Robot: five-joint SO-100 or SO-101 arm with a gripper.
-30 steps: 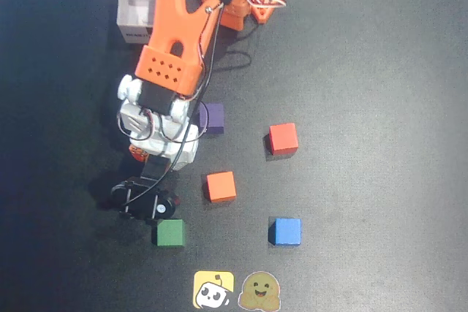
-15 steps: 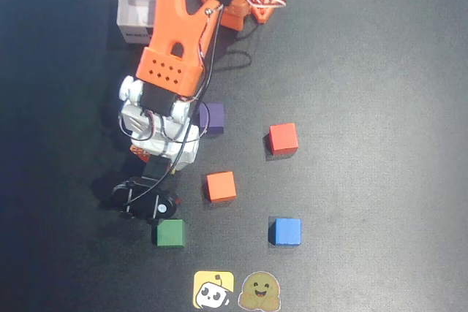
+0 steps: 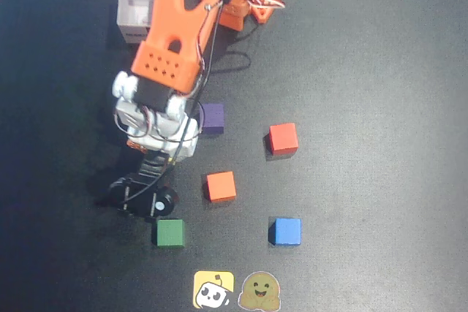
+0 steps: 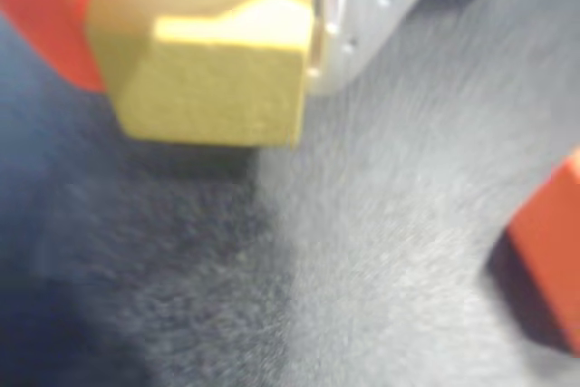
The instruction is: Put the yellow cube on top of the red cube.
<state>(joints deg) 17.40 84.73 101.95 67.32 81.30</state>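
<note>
One step looks done: the tool is clamped on the yellow cube, upper left in the wrist view, off the bench. Left: carry to the red cube, centre-right overhead, and stack.

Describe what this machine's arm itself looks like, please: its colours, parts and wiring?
In the overhead view the arm is bright orange plastic with a patch of small holes, then a white wrist block wound with thin black, red and white wires. Its tool ends in black parts. In the wrist view, orange and pale grey tool parts show, blurred.
</note>
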